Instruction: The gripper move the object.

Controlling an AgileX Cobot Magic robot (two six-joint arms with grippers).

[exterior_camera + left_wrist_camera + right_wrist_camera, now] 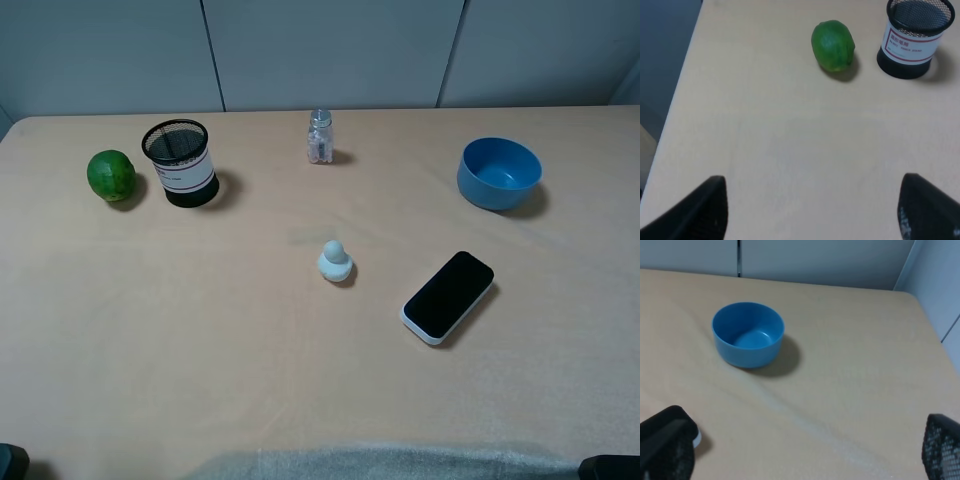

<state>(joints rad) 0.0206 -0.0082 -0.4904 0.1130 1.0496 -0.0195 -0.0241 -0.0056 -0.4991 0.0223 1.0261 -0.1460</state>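
Item: lime (111,175), upper left of the overhead frame, resting on the tabletop (200,330) just beside a mesh cup (181,162). Left hand (812,210) spread wide, empty, well short. Advise approaching clear of the cup, straddling the lime's middle.

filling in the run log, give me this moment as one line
phase: pre-grasp | left gripper: open, short of lime, no contact | lime: on table beside mesh cup | right gripper: open, well short of blue bowl
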